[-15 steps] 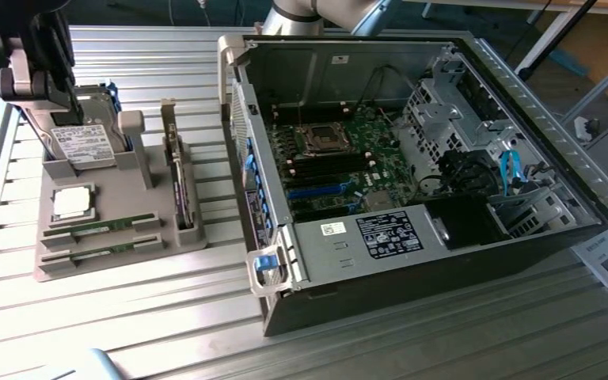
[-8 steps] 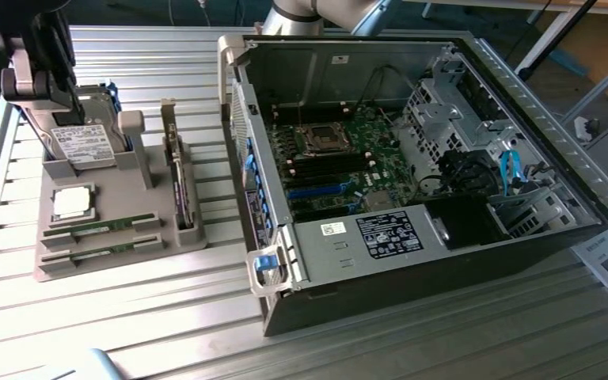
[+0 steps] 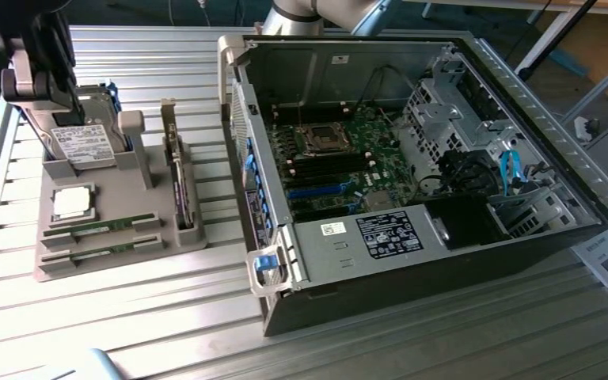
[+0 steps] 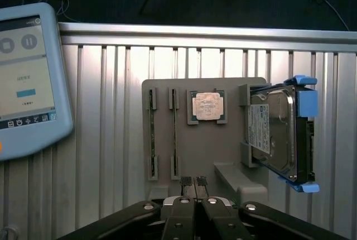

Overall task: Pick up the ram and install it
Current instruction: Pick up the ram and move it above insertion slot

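The ram sticks (image 4: 174,134) both lie in the grey holder (image 4: 226,148) just ahead of the pincer (image 4: 192,183), which is shut and empty, so nothing is picked up or installed yet.

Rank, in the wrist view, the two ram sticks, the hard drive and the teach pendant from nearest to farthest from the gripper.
1. Inner ram stick, beside the processor, closest to the gripper.
2. Outer ram stick, at the tray's edge.
3. Hard drive, upright at the tray's opposite end.
4. Teach pendant, off the tray, beyond the outer stick.
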You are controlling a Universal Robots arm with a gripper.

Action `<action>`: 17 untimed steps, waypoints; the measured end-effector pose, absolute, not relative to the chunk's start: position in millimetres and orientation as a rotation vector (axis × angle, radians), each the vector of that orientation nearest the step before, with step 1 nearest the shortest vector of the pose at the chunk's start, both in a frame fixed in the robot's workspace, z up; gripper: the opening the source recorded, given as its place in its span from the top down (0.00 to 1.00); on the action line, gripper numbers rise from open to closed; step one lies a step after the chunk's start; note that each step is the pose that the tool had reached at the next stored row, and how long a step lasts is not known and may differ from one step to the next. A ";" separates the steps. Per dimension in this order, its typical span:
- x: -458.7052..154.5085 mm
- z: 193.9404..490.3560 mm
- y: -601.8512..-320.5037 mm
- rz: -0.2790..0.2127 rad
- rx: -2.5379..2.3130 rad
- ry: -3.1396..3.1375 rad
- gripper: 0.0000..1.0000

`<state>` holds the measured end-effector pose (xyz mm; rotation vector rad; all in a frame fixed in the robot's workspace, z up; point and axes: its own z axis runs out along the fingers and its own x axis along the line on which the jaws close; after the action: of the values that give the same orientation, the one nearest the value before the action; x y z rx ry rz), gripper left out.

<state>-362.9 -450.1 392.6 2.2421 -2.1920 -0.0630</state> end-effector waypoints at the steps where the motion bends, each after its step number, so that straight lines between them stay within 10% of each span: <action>1: -362.8 392.2 -450.4 -0.063 2.242 -2.192 0.89; 17: -362.8 389.3 -461.0 -0.063 2.242 -2.192 0.89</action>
<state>-362.8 -461.0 389.3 2.2424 -2.1919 -0.0630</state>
